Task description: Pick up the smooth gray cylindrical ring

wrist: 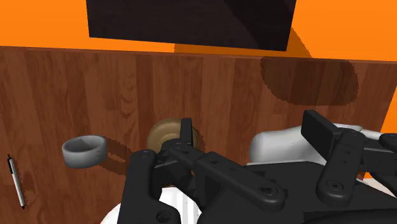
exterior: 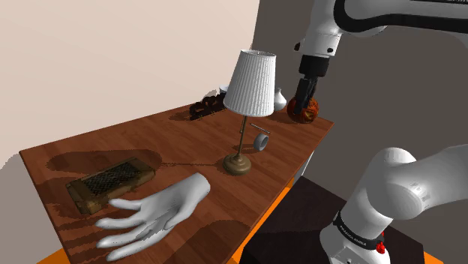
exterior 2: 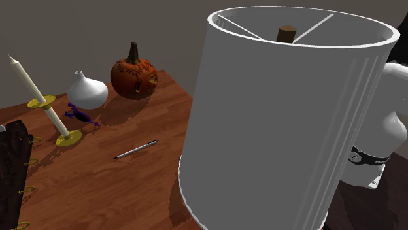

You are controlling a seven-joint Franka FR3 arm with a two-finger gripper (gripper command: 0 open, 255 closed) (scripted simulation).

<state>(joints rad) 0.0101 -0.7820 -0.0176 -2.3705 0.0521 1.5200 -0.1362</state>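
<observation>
The grey ring (exterior: 261, 140) lies on the wooden table (exterior: 112, 146), between the lamp's brass base (exterior: 238, 164) and the table's edge on the shoulder view's right. My gripper (exterior: 302, 107) hangs well above the table near the lamp, not far from the ring. In the wrist view the ring (wrist: 84, 151) rests beside the brass base (wrist: 167, 134), off to the side of my gripper (wrist: 254, 130). Its black fingers stand apart, open, with nothing between them.
A white-shaded lamp (exterior: 250, 81) stands mid-table, with a pen (exterior: 259, 127) by the ring. A white vase (exterior: 280, 99) and a dark object (exterior: 206, 106) sit at the back. A white hand sculpture (exterior: 154, 214) and a flat box (exterior: 111, 182) lie in front. A candle (exterior 2: 44, 99) stands near the vase (exterior 2: 87, 91).
</observation>
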